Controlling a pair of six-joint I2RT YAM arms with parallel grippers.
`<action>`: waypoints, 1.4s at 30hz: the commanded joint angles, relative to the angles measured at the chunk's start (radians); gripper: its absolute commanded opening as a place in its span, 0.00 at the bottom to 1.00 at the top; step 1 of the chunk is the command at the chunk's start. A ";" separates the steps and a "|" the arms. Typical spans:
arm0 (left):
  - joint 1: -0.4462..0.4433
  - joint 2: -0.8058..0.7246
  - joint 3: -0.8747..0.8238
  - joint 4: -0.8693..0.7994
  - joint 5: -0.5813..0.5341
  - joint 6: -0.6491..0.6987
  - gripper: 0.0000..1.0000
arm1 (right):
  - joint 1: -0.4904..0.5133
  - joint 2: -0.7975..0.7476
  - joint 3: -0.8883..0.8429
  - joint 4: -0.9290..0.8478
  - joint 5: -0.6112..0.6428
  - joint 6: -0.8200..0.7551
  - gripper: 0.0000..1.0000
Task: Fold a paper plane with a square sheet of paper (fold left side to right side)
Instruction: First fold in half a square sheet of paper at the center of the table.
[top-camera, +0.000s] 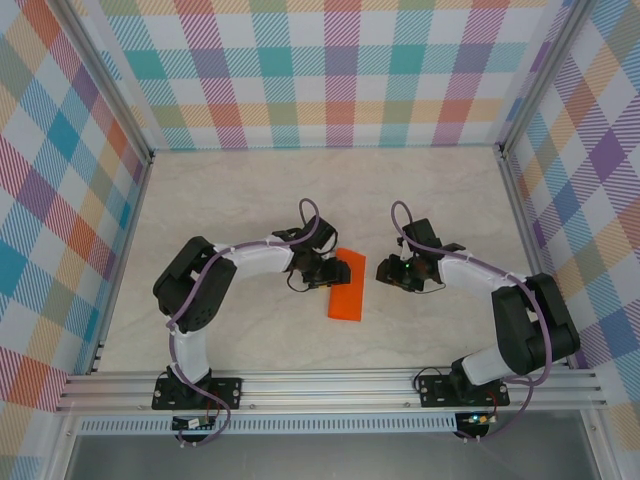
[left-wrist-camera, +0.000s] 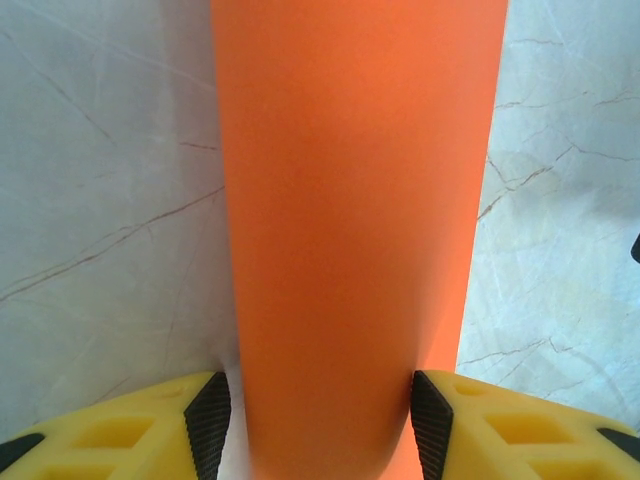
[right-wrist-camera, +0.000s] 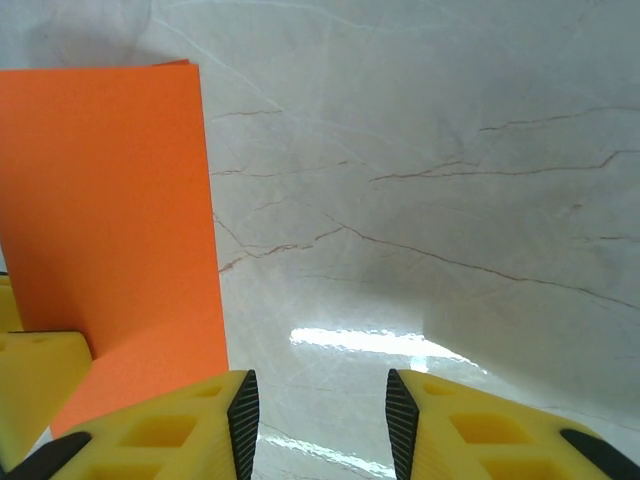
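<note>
Shows the paper (top-camera: 347, 287) mid-table (top-camera: 250, 200) as a narrow, bright orange rectangle, plain and unmarked, apparently doubled over already, with a second layer's edge just showing at one corner in the right wrist view. Puts the left gripper (top-camera: 322, 270) over its left side near the middle of its length, jaws apart, one pad just off the left edge and the other over the paper. Cannot tell whether squeezing or merely touching; probably steadies the sheet so the fold does not spring open. Sets the right gripper (top-camera: 398, 273) just beside the strip's right edge, jaws apart over bare table, gripping nothing, likely to leave the crease undisturbed. Looks slightly bowed from the left wrist, not pressed flat.
</note>
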 joint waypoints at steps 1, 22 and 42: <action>-0.019 0.035 0.016 -0.058 -0.052 0.000 0.54 | -0.001 0.008 0.008 -0.029 0.013 -0.017 0.40; -0.018 0.051 0.013 -0.075 -0.089 -0.018 0.51 | -0.001 0.002 0.001 -0.010 -0.022 -0.020 0.41; -0.021 0.051 0.016 -0.089 -0.094 -0.002 0.50 | -0.001 0.017 -0.062 0.251 -0.240 0.082 0.18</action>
